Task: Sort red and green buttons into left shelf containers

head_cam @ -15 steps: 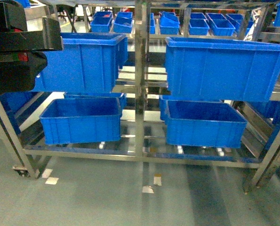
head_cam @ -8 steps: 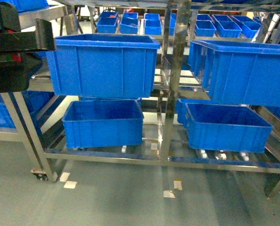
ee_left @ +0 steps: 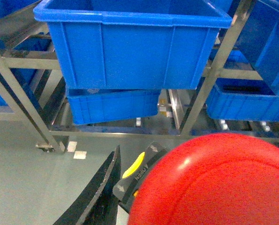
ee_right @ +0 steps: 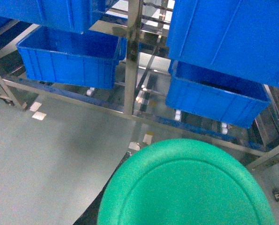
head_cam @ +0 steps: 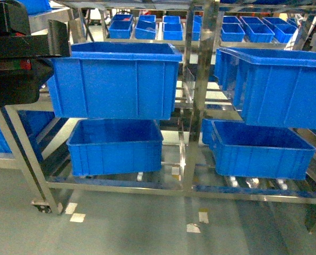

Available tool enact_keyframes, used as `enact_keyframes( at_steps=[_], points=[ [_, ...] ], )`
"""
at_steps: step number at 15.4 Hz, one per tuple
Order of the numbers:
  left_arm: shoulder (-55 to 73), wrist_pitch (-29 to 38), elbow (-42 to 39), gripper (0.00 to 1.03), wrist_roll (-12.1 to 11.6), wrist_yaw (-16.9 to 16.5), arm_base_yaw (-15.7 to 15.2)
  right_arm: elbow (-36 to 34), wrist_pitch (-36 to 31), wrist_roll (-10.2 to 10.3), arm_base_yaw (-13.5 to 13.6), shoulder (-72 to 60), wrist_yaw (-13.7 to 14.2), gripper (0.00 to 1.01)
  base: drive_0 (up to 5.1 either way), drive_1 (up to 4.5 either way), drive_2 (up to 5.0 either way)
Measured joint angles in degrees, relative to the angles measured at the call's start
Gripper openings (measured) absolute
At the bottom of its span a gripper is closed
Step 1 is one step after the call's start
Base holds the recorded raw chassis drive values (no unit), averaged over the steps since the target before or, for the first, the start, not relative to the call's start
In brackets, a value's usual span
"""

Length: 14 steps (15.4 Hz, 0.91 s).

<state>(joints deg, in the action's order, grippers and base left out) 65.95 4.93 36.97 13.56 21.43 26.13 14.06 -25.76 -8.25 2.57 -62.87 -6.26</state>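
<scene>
While each arm seems to grip its button, red cap (ee_left: 214,180) left, green cap (ee_right: 186,185) right, the upper left bin (head_cam: 115,79) sits ahead, nearer the left arm.

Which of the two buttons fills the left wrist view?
The red button. Its red cap fills the left wrist view's lower right; the green button appears only in the right wrist view.
</scene>
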Motion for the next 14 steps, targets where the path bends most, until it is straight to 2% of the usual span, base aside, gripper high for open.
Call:
enact_keyframes(
  at_steps=[14],
  points=[
    [0.35, -0.07, 0.0, 0.43, 0.0, 0.24, -0.22, 0.0, -0.22, 0.0, 0.04, -0.02, -0.2, 0.27, -4.8, 3.4, 1.6]
  ],
)
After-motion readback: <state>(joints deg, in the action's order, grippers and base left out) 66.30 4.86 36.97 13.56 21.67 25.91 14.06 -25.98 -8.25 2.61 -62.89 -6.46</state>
